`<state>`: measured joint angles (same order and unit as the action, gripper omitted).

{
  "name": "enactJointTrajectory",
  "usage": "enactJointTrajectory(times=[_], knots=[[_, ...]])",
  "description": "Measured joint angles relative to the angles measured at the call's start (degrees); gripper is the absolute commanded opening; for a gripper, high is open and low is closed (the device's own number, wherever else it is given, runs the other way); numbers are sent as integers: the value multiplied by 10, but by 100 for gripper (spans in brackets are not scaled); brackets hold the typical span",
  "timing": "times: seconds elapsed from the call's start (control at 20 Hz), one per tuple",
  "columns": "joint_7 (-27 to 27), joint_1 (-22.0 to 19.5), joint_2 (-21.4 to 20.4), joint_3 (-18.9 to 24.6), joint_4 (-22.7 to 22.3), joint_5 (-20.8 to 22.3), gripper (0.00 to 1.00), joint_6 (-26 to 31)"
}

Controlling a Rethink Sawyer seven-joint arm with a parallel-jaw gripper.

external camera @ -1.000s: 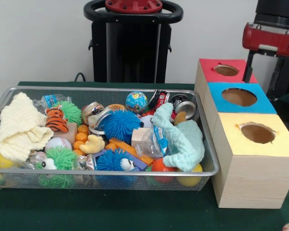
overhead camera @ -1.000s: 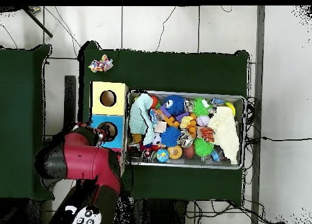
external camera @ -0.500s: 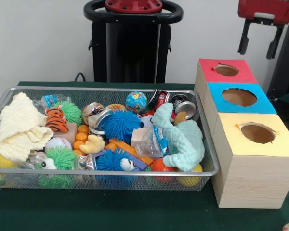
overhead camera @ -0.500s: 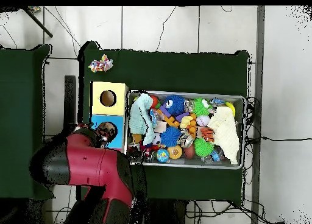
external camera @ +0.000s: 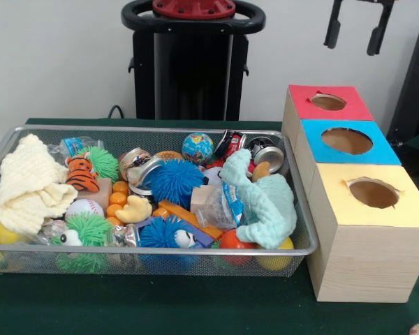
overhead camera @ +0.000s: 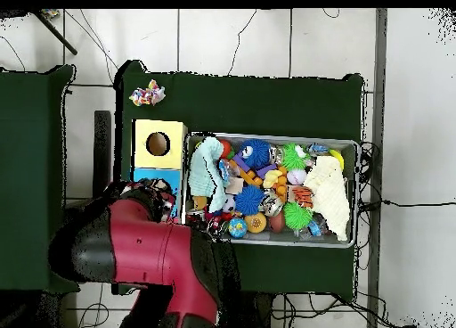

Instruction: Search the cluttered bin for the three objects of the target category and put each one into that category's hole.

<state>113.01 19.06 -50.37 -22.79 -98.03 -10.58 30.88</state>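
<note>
My gripper (external camera: 355,31) hangs at the top edge, high above the blue box (external camera: 302,99). Only its two black fingers (external camera: 333,26) show, spread apart with nothing between them. In the overhead view the red arm (overhead camera: 134,253) hides the red box and most of the blue one. The wire bin (external camera: 153,249) holds a jumble: blue spiky balls (external camera: 173,181), green spiky balls (external camera: 87,230), a tiger toy (external camera: 81,174), a globe ball (external camera: 197,147), a yellow duck (external camera: 134,209), a baseball (external camera: 84,207) and metal cans (external camera: 268,154).
The blue box (external camera: 381,151) and yellow box (external camera: 413,209) stand in a row with the red one, right of the bin, each with a round hole on top. A cream cloth (external camera: 29,183) and a mint cloth (external camera: 269,202) cover parts of the bin. A small colourful wrapper bundle (overhead camera: 147,94) lies on the table.
The gripper has risen and shifted left in the front view; its red body has left the picture, leaving only the fingers. In the overhead view the arm looms larger over the boxes.
</note>
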Motion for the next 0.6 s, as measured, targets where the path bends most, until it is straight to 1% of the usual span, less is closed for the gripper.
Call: enactJointTrajectory(times=[0.6], knots=[[0, -18, -31, 0, -7, 55, 100, 0]])
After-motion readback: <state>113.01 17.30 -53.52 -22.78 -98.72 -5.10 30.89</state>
